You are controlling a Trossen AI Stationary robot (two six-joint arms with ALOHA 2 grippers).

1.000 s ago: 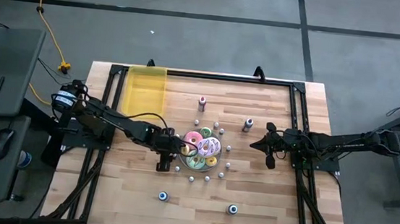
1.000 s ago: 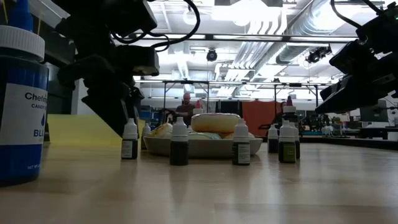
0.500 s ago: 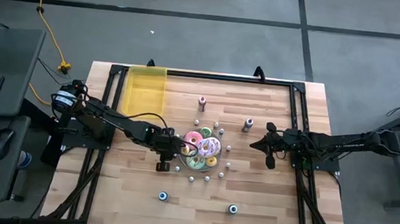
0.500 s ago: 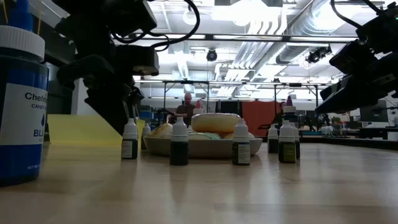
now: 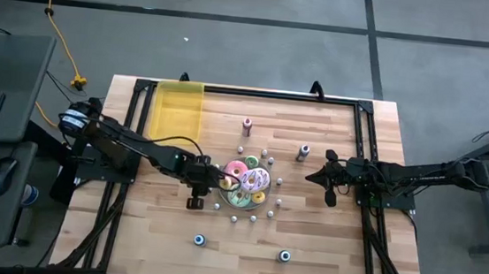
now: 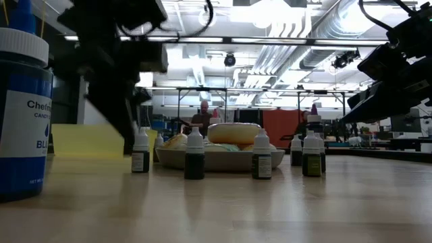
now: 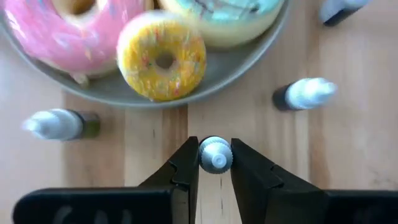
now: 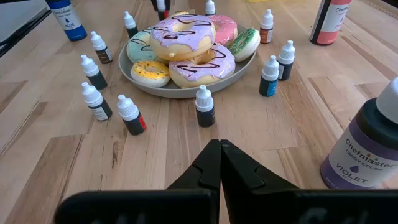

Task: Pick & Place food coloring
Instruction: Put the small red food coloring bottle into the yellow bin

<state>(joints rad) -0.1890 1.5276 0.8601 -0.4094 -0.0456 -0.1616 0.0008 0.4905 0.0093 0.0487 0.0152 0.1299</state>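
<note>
Two labels you can read: "Chefmaster VIOLET" on the bottle (image 8: 367,146) at lower right, "Chefm… CANDY… BL…" on the blue bottle (image 6: 23,115) at far left.
Your left gripper (image 7: 214,163) has its fingers clamped on one white-capped food coloring bottle (image 7: 215,154) beside the doughnut plate (image 7: 205,78), lower centre of the tabletop (image 5: 324,242). Your right gripper (image 8: 220,163) waits, fingers together.

We look across a wooden counter (image 8: 56,155) past the right gripper (image 8: 219,163), whose two dark jaws are pressed together with nothing between them. Ahead sits a grey plate (image 8: 186,88) heaped with frosted doughnuts (image 8: 183,31) in pink, lilac, yellow and green. Small white-capped food coloring bottles (image 8: 204,107) stand upright around the plate. A larger bottle labelled violet (image 8: 364,146) stands close beside the gripper.
</note>
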